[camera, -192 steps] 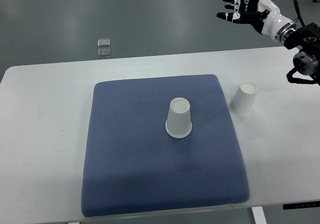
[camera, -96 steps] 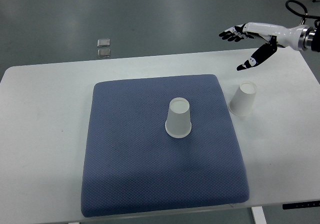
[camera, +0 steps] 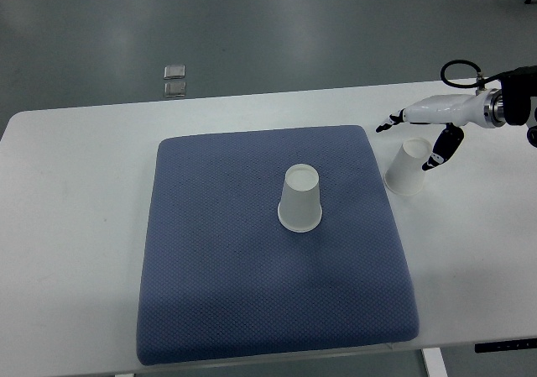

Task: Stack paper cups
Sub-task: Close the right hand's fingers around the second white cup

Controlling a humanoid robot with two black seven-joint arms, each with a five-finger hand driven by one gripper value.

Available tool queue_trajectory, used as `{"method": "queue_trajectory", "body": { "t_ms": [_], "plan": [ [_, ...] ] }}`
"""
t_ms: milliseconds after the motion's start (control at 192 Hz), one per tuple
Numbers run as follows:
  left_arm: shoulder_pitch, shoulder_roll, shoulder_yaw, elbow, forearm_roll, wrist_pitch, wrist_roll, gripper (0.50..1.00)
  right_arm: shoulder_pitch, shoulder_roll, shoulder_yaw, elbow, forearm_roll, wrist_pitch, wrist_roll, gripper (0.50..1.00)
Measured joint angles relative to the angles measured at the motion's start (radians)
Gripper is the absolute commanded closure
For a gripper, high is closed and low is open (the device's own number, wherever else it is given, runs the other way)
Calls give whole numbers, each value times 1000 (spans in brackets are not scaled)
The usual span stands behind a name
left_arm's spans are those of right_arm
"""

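Two white paper cups stand upside down. One cup (camera: 300,199) sits in the middle of the blue mat (camera: 218,259). The other cup (camera: 409,166) stands on the white table just off the mat's right edge. My right hand (camera: 413,138) comes in from the right and hovers over that second cup, open, fingers reaching past its far side and the thumb by its right side. I cannot tell whether it touches the cup. The left arm does not show.
The white table (camera: 75,226) ends close on the right and at the front. Two small square metal plates (camera: 174,81) lie on the grey floor beyond the table's far edge.
My right hand has come down and toward the cup beside the mat, from high above the table's far right corner to right over the cup. Both cups stay put.
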Motion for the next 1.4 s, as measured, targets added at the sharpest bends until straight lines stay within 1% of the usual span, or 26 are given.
{"method": "queue_trajectory", "body": {
  "t_ms": [151, 397, 626, 935, 1149, 1180, 1206, 1248, 1279, 1284, 1336, 1352, 1399],
  "plan": [
    [0, 0, 0, 0, 0, 0, 0, 500, -31, 5, -20, -33, -6, -51, -1, 587],
    [0, 0, 0, 0, 0, 0, 0, 500, -76, 62, -22, -117, -8, -127, -4, 587],
    [0, 0, 0, 0, 0, 0, 0, 500, -86, 77, -21, -128, -7, -136, -7, 589],
    [0, 0, 0, 0, 0, 0, 0, 500, -94, 105, -22, -178, -8, -145, -7, 595],
    [0, 0, 0, 0, 0, 0, 0, 500, -102, 123, -24, -183, -9, -155, -6, 605],
    [0, 0, 0, 0, 0, 0, 0, 500, -102, 124, -25, -184, -9, -155, -6, 613],
    [0, 0, 0, 0, 0, 0, 0, 500, -103, 124, -25, -184, -10, -155, -6, 630],
    [0, 0, 0, 0, 0, 0, 0, 500, -103, 125, -25, -184, -10, -154, -6, 636],
    [0, 0, 0, 0, 0, 0, 0, 500, -104, 125, -25, -184, -10, -153, -6, 656],
    [0, 0, 0, 0, 0, 0, 0, 500, -104, 125, -25, -184, -10, -153, -6, 666],
    [0, 0, 0, 0, 0, 0, 0, 500, -104, 126, -25, -184, -10, -151, -6, 685],
    [0, 0, 0, 0, 0, 0, 0, 500, -104, 126, -25, -184, -10, -150, -6, 701],
    [0, 0, 0, 0, 0, 0, 0, 500, -104, 126, -25, -184, -10, -150, -6, 724]
  ]
}}
